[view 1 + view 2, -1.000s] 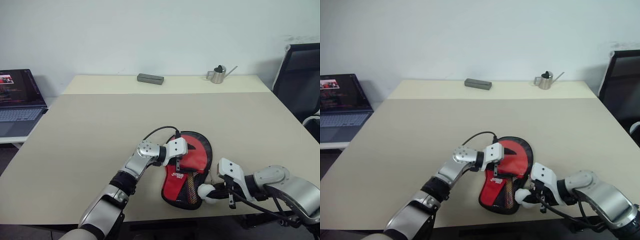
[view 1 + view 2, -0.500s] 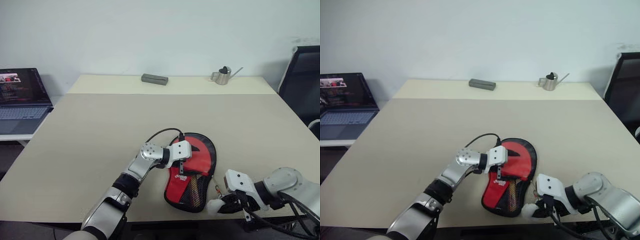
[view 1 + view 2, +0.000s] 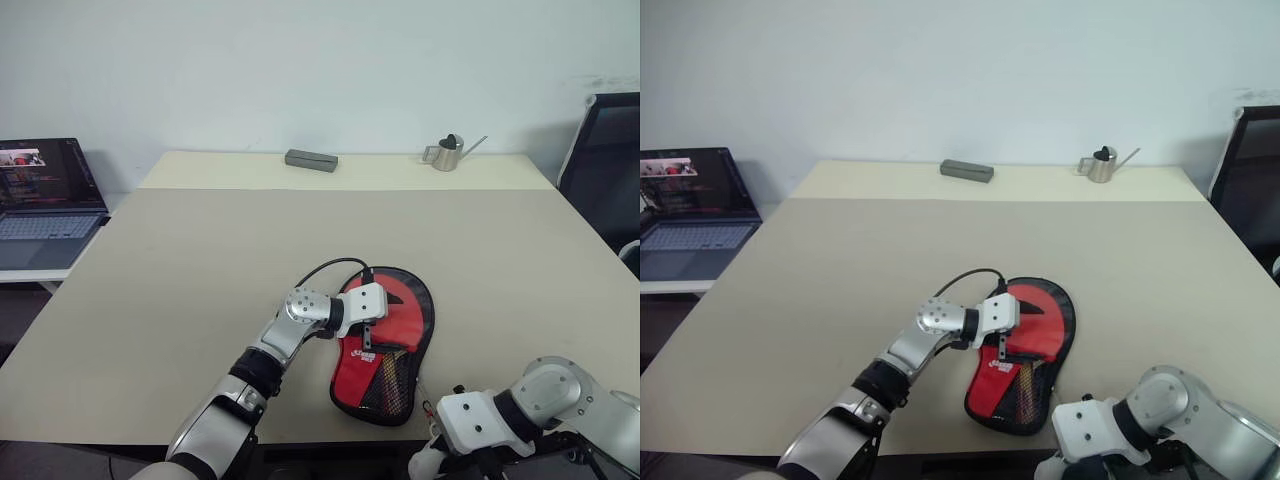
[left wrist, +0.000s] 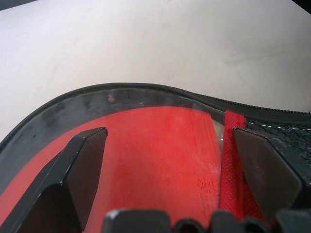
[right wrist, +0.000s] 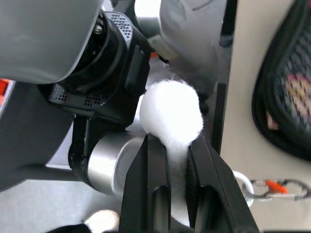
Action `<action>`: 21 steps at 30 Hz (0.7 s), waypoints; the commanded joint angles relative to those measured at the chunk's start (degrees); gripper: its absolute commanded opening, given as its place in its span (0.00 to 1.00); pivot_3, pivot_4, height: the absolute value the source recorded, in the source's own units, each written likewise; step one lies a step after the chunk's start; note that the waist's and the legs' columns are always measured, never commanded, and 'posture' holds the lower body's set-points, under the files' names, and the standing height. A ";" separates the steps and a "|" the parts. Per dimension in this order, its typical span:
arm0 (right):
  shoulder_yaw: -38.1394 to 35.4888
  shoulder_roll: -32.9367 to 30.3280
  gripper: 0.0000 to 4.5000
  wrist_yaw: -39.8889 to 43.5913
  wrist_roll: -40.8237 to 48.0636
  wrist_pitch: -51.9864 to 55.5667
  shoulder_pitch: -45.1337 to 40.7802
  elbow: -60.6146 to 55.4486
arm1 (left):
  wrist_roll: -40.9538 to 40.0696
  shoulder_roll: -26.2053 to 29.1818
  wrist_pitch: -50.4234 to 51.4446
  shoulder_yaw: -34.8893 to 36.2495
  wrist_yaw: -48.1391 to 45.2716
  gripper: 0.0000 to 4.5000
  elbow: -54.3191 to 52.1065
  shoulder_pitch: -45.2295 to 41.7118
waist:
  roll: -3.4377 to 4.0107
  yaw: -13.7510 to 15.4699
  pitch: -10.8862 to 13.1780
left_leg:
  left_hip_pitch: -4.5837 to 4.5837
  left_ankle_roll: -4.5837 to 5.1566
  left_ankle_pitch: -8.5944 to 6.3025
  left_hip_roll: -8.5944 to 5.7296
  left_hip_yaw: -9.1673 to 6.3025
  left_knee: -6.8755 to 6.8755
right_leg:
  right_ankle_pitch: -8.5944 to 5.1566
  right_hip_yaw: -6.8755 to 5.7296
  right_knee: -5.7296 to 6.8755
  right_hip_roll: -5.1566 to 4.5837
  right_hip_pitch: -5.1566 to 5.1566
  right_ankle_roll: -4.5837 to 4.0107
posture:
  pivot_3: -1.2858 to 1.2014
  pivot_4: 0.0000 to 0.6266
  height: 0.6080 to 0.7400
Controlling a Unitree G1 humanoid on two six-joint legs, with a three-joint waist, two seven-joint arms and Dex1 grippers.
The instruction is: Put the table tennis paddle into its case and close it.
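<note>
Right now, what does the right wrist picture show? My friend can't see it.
The right gripper has its jaws shut on the fluffy white charm, held just past the table edge. Beside it, the case shows its black mesh end on the table.

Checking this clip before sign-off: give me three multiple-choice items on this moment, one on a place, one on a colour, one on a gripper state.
1. Where does the case lie?
A. near the table's front edge
B. beside the watering can
C. on the laptop

2. What colour is the case's front panel?
A. blue
B. red
C. green

3. What is the right gripper doing?
A. open over the case
B. shut on the white charm
C. shut on the grey box

Answers: 1 A, the case lies close to the near edge. 2 B, the panel is red. 3 B, the fingers pinch the fluffy ball.
</note>
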 commanded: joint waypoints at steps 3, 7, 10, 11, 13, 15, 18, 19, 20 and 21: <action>2.50 -0.54 0.01 4.16 -4.03 -7.85 0.27 -0.78 | 2.64 -1.08 0.32 -4.34 -0.52 1.00 2.19 1.68 | 0.00 0.00 -0.01 | 0.00 -0.01 -0.01 -0.01 -0.02 0.02 | 0.00 -0.01 0.00 -0.02 0.01 0.00 | 0.52 0.24 1.00; 1.12 -2.05 0.01 6.03 -4.31 -11.71 1.97 -0.03 | 2.73 -1.44 0.34 -4.44 -0.29 1.00 2.22 1.50 | 0.00 0.01 -0.01 | 0.01 -0.02 -0.01 -0.02 -0.06 0.03 | 0.00 -0.02 0.00 -0.02 0.04 0.01 | 0.52 0.24 1.00; 0.00 -2.76 0.01 6.87 -3.18 -12.40 3.07 -0.85 | 2.91 -1.67 0.16 -4.35 -0.16 1.00 2.55 1.26 | -0.01 0.01 0.00 | 0.01 -0.02 -0.01 -0.01 -0.08 0.05 | -0.01 -0.06 0.00 -0.04 0.08 0.00 | 0.52 0.24 1.00; -0.04 -2.90 0.01 7.20 -2.98 -12.44 3.39 -1.29 | 3.01 -1.70 0.04 -4.33 -0.07 1.00 2.67 1.17 | 0.00 0.01 -0.01 | 0.00 -0.03 -0.02 -0.01 -0.10 0.06 | -0.01 -0.05 0.00 -0.04 0.08 -0.01 | 0.52 0.24 1.00; -0.35 -3.35 0.01 7.69 -2.21 -12.10 4.46 -2.80 | 3.18 -1.83 -0.11 -4.23 0.14 1.00 2.96 0.98 | 0.01 0.03 -0.01 | 0.01 -0.03 -0.02 -0.02 -0.17 0.06 | -0.01 -0.06 0.00 -0.05 0.12 -0.01 | 0.52 0.24 1.00; -0.95 -3.86 0.00 7.71 -1.22 -11.36 5.61 -4.78 | 3.31 -1.94 -0.23 -4.13 0.23 1.00 3.21 0.80 | 0.01 0.04 -0.01 | 0.02 -0.04 -0.02 -0.02 -0.29 0.06 | -0.02 -0.10 0.00 -0.05 0.12 -0.02 | 0.52 0.24 1.00; -1.42 -2.88 0.00 6.18 -0.36 -9.26 6.38 -7.56 | 3.42 -2.11 -0.39 -3.95 0.46 1.00 3.46 0.52 | 0.00 0.03 0.00 | 0.01 -0.05 -0.03 -0.03 -0.32 0.06 | -0.03 -0.11 0.00 -0.05 0.12 -0.03 | 0.52 0.24 1.00; -1.00 -1.28 0.00 4.57 -2.07 -8.68 5.31 -7.00 | 3.41 -2.17 -0.44 -3.92 0.54 1.00 3.64 0.38 | -0.03 -0.01 0.02 | 0.00 -0.05 -0.03 -0.03 -0.31 0.06 | -0.03 -0.10 0.00 -0.05 0.15 -0.03 | 0.52 0.24 1.00; -0.67 -0.03 0.00 3.63 -3.36 -8.53 4.18 -6.24 | 3.37 -2.20 -0.44 -3.94 0.58 1.00 3.70 0.30 | -0.07 -0.12 0.04 | 0.00 -0.06 -0.03 -0.02 -0.30 0.05 | -0.03 -0.10 0.00 -0.05 0.20 -0.03 | 0.52 0.24 1.00; -0.56 0.58 0.00 3.67 -3.63 -8.27 3.34 -5.72 | 3.31 -2.19 -0.40 -3.99 0.60 1.00 3.66 0.27 | -0.10 -0.17 0.06 | 0.02 -0.07 -0.04 0.00 -0.31 0.05 | -0.04 -0.11 0.01 -0.04 0.23 -0.04 | 0.52 0.24 1.00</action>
